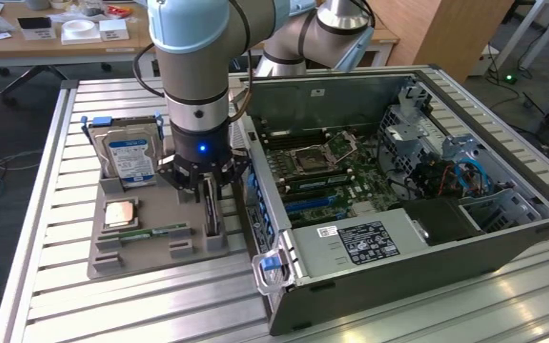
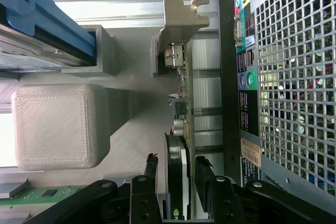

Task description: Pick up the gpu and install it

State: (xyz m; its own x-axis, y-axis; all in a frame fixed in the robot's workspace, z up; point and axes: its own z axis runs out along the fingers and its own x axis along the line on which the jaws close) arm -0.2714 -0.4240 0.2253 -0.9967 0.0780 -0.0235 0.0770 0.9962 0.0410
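On the grey tray [image 1: 149,254], open jaws straddle the upright gpu [image 2: 177,178].

The arm [image 1: 194,64] points straight down, gripper [image 1: 208,196] jaws part open.

The gripper [image 2: 177,160] stands with its black fingers [image 2: 203,171] spread, one on each side of the gpu [image 2: 181,111], and they are not closed on it. The card stands on edge in a grey printed holder [image 2: 136,124], its black cooler [image 2: 176,182] facing one finger and its silver end bracket [image 2: 181,17] at the far end. Beside it rises a square grey block [image 2: 52,124], with a blue drive frame [image 2: 44,17] beyond and a green memory stick [image 2: 44,193] nearby. On the card's other side is the computer case [image 2: 296,77], its perforated grille and port panel [image 2: 244,77] facing the camera.
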